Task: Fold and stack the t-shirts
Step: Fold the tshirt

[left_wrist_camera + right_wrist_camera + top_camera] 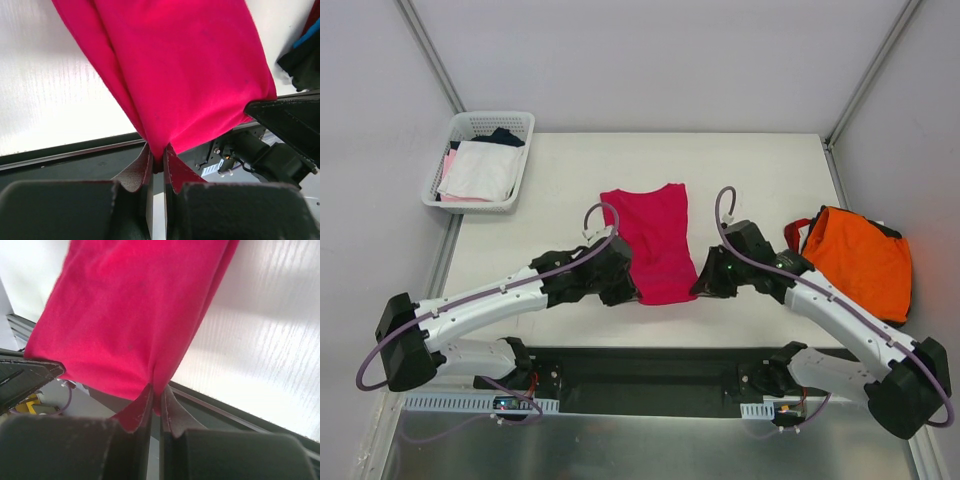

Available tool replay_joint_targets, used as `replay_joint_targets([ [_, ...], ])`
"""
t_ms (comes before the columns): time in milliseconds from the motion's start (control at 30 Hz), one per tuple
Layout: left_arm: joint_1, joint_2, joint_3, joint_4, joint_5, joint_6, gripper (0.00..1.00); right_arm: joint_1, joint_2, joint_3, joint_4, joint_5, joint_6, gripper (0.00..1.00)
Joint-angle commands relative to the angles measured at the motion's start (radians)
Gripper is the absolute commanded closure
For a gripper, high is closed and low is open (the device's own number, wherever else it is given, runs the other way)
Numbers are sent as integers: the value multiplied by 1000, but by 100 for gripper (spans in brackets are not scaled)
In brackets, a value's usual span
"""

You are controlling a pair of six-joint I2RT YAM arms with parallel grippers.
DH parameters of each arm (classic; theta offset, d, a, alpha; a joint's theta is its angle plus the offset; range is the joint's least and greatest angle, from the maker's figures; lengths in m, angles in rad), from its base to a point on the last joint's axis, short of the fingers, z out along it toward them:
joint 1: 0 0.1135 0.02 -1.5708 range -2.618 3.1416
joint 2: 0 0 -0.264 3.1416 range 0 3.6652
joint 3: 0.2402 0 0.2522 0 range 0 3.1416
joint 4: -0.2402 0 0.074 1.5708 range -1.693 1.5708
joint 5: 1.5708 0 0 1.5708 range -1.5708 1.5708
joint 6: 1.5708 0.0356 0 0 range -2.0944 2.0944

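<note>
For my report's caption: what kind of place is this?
Likely a robot test cell, not a home: two arms bolted to a white table, bare white walls, a laundry basket.

Basket: white mesh basket (492,118), far left corner of the table, partly past its left edge.
Inside it: folded white garment (480,170) on top, pink cloth (448,165) at left, dark cloth (504,135) at far end.
Table (760,170): pale top.
</note>
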Motion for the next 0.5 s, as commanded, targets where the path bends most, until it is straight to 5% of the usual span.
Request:
replay_joint_targets([
  [0, -14, -37, 84, -161, -66, 45, 100, 12, -55, 81, -90, 60, 13, 94],
  [467, -14, -26, 233, -270, -124, 77, 100, 13, 40, 280, -157, 86, -58, 94],
])
